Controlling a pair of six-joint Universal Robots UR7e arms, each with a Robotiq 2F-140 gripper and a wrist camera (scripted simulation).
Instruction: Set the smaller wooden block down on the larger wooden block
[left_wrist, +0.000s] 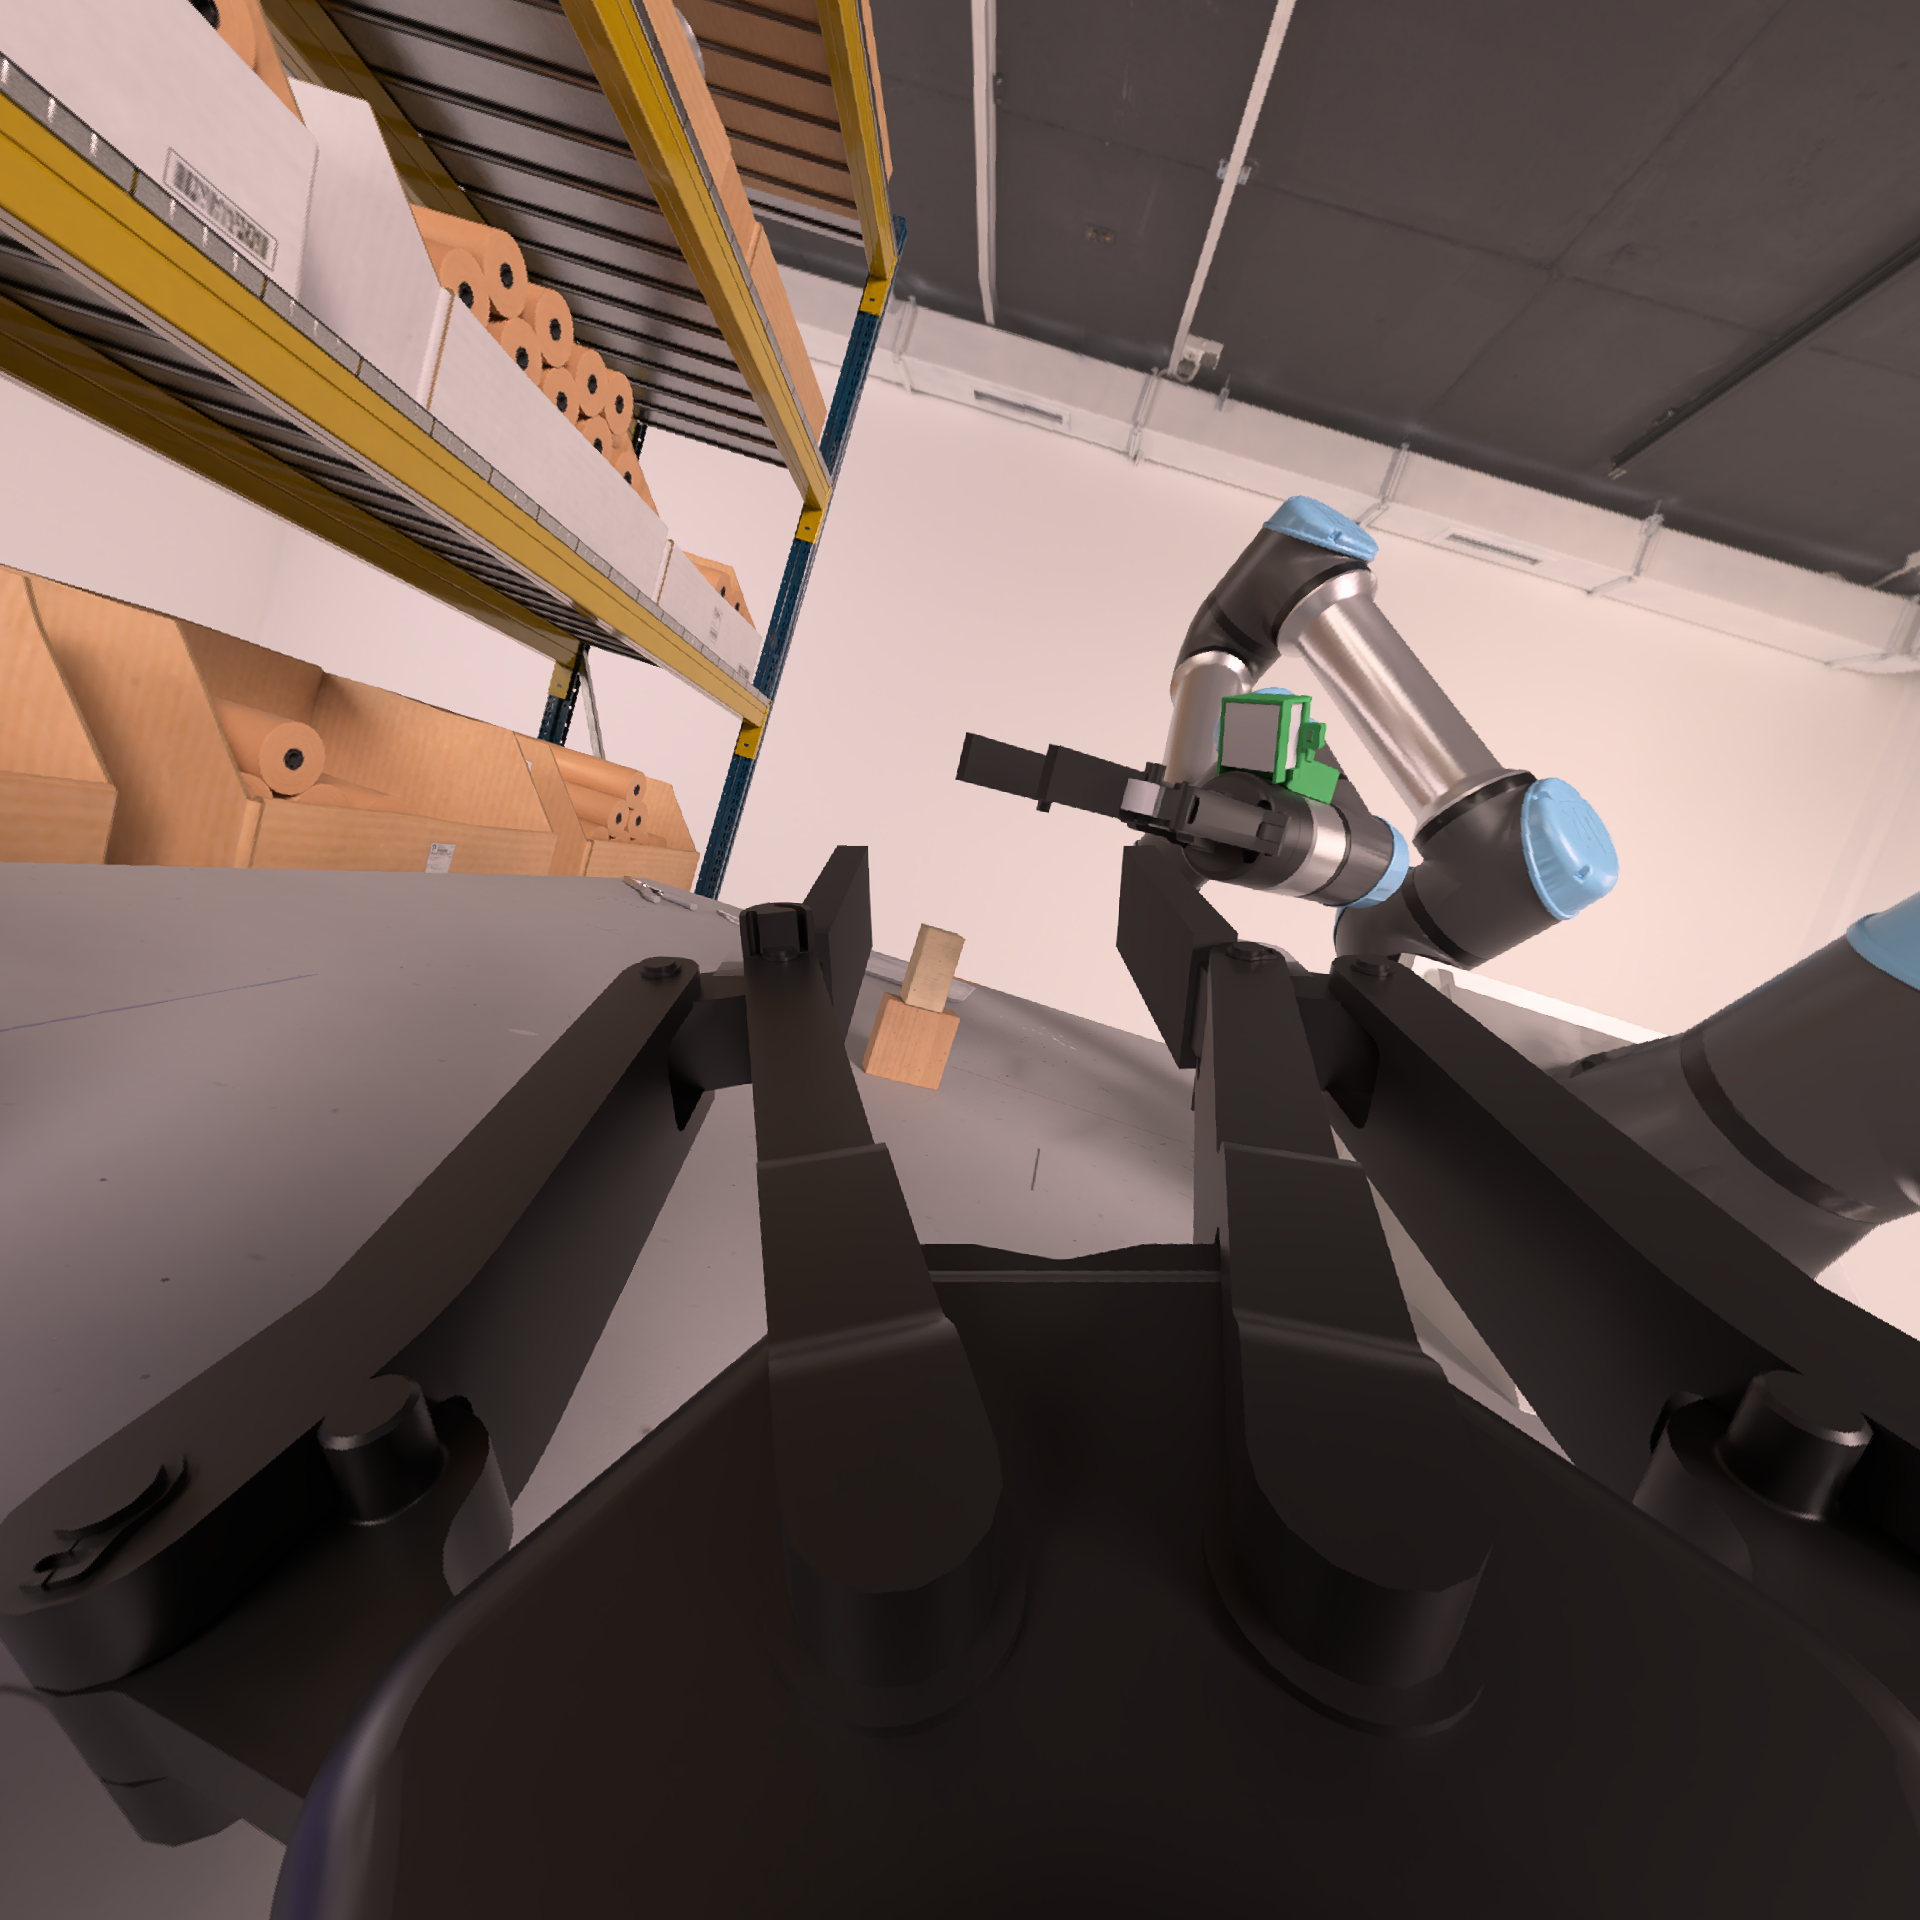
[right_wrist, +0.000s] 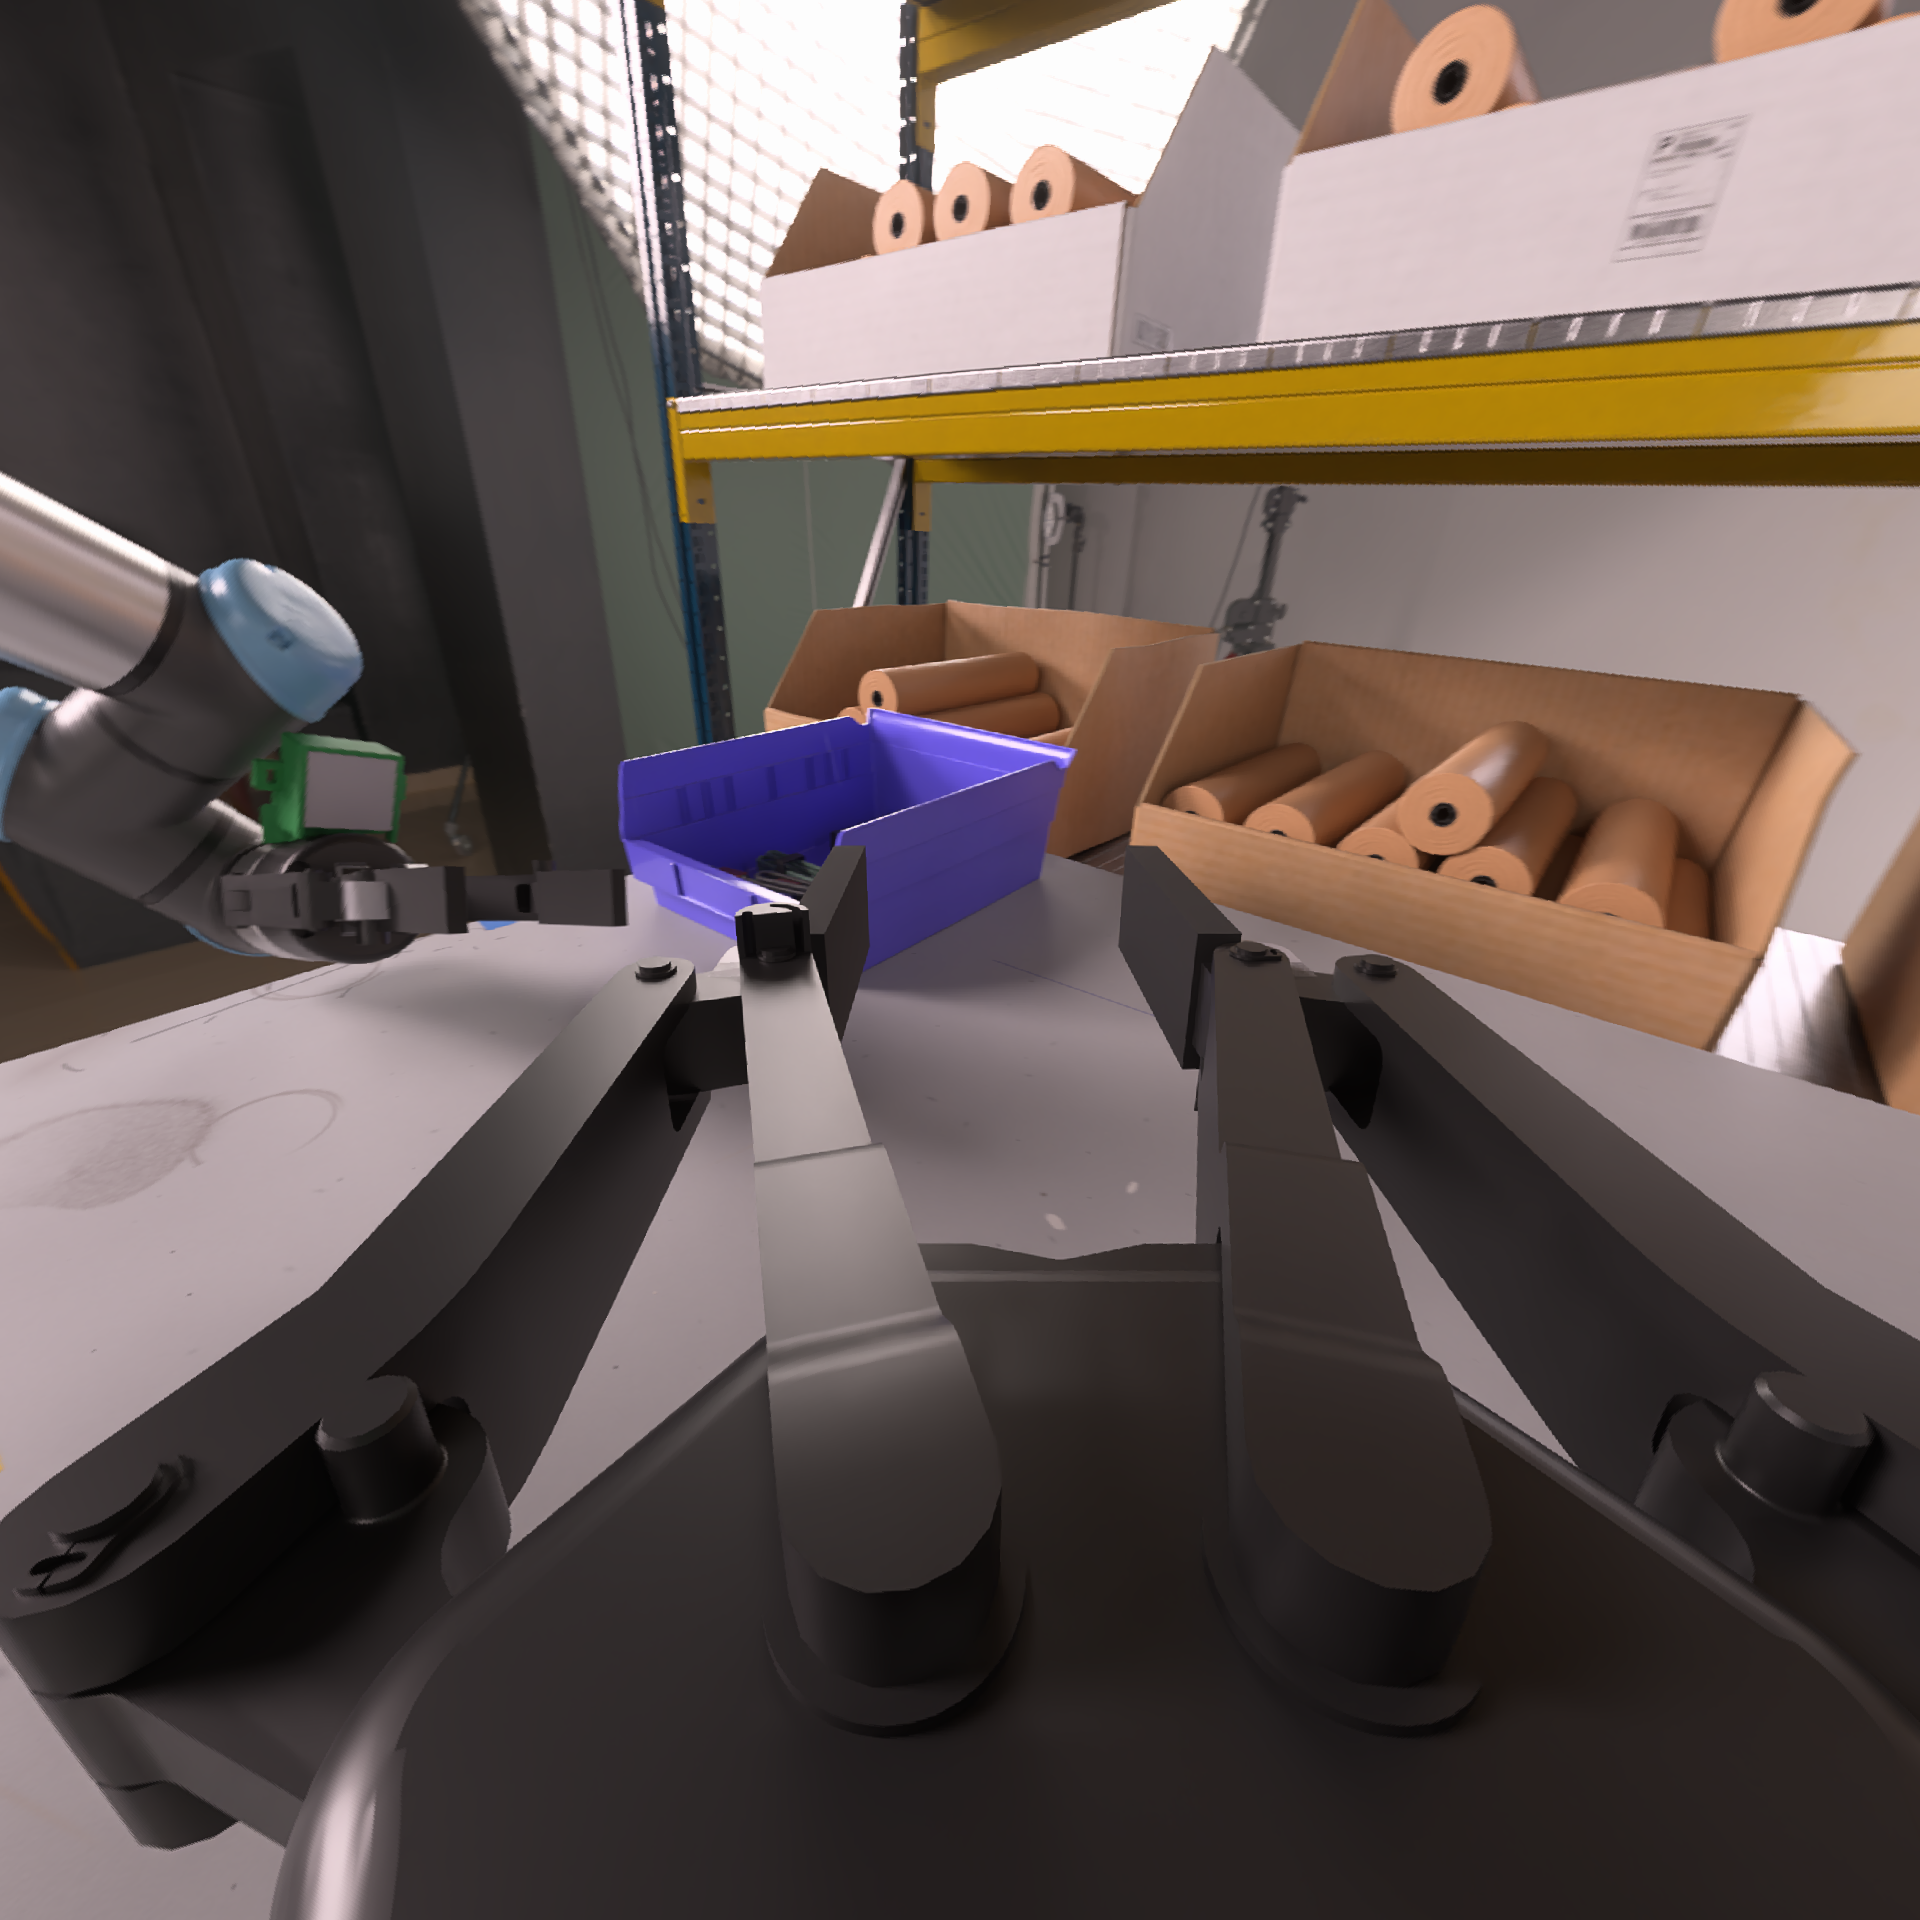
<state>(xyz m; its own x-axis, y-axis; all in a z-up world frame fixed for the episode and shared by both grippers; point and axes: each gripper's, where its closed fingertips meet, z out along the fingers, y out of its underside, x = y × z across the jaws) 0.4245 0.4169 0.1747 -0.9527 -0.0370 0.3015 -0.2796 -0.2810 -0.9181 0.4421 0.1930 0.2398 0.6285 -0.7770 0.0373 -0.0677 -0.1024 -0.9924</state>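
- Left gripper (left_wrist: 992, 961) hangs wide apart over the grey table (left_wrist: 312, 1039), holding nothing; the blue bin stands close beside it.
- Ahead, the smaller wooden block (left_wrist: 935, 966) sits on the larger wooden block (left_wrist: 911, 1042), well inside the table's far edge.
- Right gripper (right_wrist: 992, 961) is spread too, empty, facing a blue bin (right_wrist: 831, 821).
- Shelf boxes (right_wrist: 1496, 208) carry printed labels, too small to read.
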